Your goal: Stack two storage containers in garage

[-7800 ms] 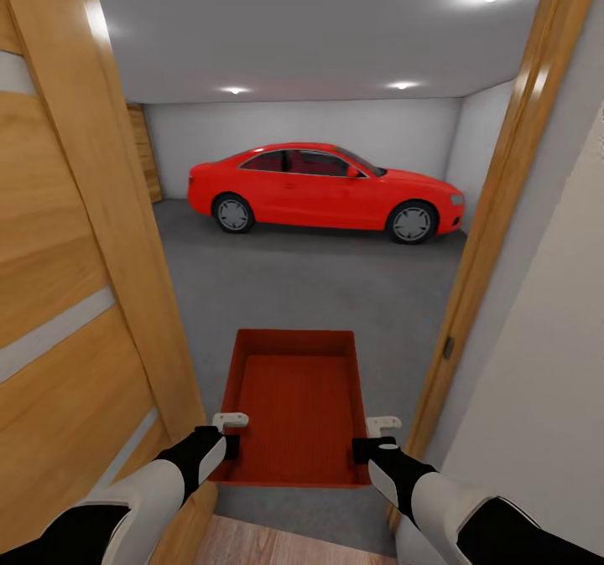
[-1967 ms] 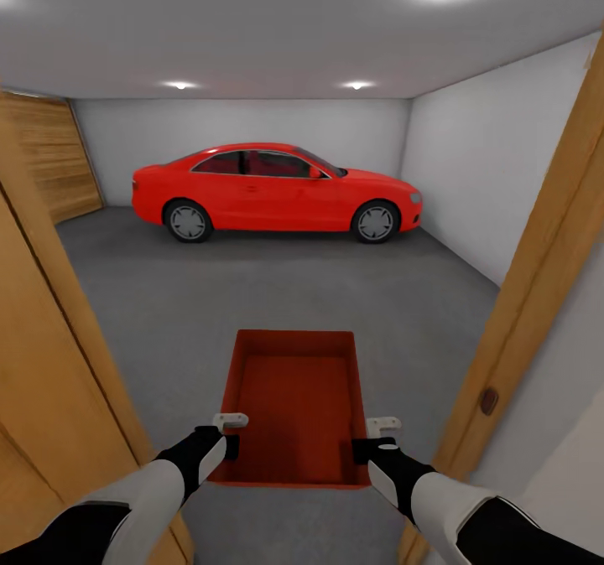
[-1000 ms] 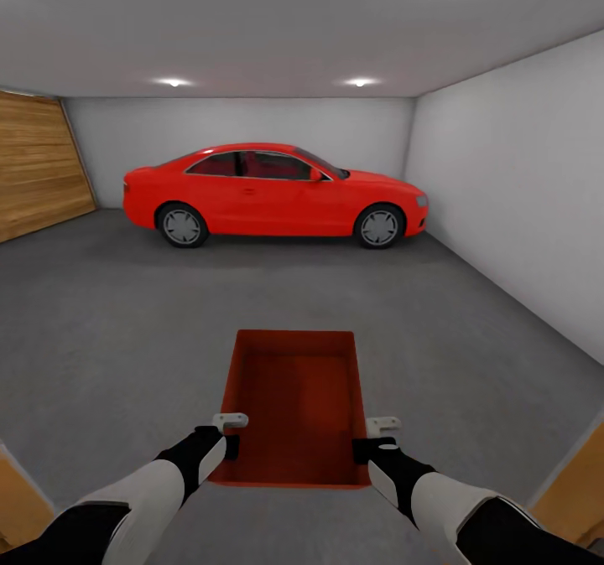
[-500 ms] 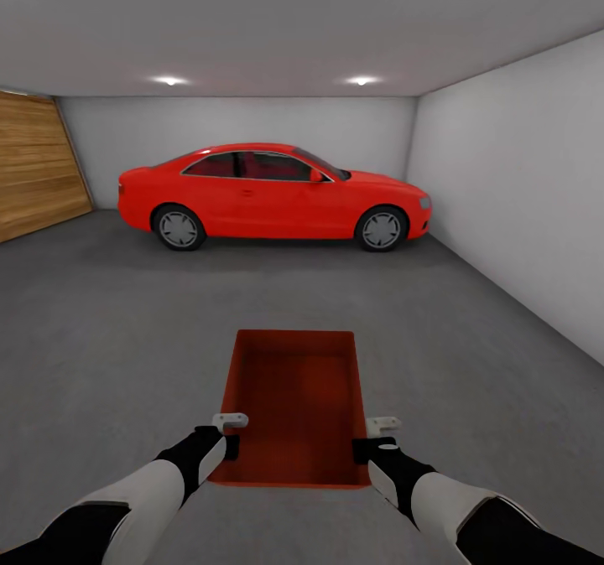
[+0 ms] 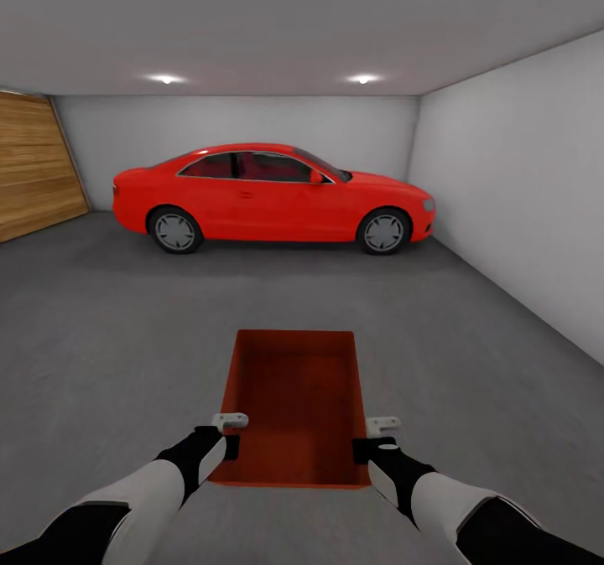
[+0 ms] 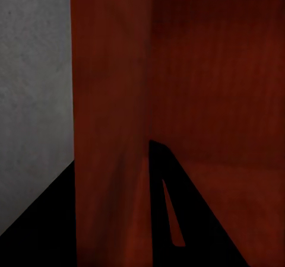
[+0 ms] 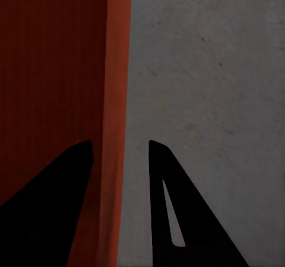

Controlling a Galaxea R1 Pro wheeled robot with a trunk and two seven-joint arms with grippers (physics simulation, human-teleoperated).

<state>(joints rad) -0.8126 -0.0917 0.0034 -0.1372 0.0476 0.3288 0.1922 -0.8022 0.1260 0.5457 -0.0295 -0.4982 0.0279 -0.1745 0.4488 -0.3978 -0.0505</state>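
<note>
I hold one red-orange open-top storage container (image 5: 294, 397) level in front of me, above the dark grey garage floor (image 5: 109, 330). My left gripper (image 5: 228, 432) is shut on its left wall near the close end. My right gripper (image 5: 371, 436) is shut on the right wall opposite. In the left wrist view the container wall (image 6: 110, 130) runs between the dark fingers (image 6: 178, 202) of the left gripper (image 6: 113, 210). In the right wrist view the thin rim (image 7: 117, 101) passes between the fingers (image 7: 175, 202) of the right gripper (image 7: 117, 213). The container is empty. The living room is out of view.
A red car (image 5: 268, 198) is parked across the far end of the garage. A wood-panel door (image 5: 33, 171) covers the left wall, and a plain white wall (image 5: 520, 204) runs along the right. Open concrete floor lies between me and the car.
The camera has moved forward through the doorway into the garage, so the wooden door frames have left the picture. The container and both grippers keep the same place in the view.
</note>
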